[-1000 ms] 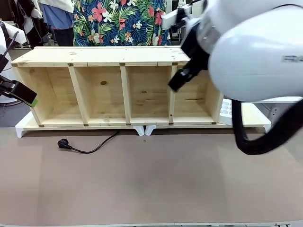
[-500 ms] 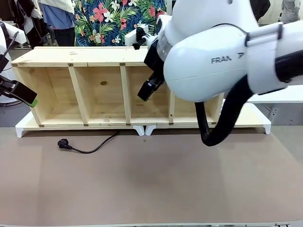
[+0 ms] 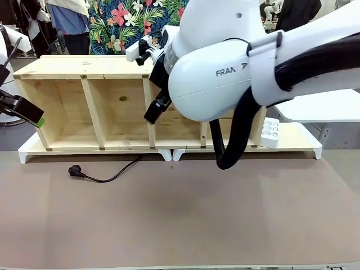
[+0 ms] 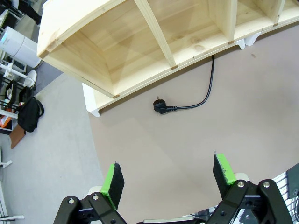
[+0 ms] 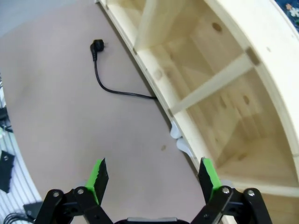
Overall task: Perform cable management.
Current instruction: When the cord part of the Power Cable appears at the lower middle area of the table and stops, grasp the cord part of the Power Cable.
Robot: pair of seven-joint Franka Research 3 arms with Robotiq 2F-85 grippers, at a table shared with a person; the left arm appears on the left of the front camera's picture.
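The cable [image 3: 75,171] lies on the table [image 3: 197,225] at the wooden shelf's [image 3: 118,67] 6 o'clock (plug pointing toward 9 o'clock). The left gripper [image 4: 168,175] and right gripper [image 5: 154,175] hang released, holding nothing.

cable [image 3: 104,181] end hidden beneath shelf [image 3: 84,66], power strip [image 3: 271,132] in full view at shelf's right end

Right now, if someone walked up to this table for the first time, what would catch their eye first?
The big white right arm looms across the upper middle and right of the front view, before a long wooden shelf unit with open compartments. On the brown tabletop below it lies the black cable, plug at its left end, untouched; the right gripper and left gripper stand open, empty.
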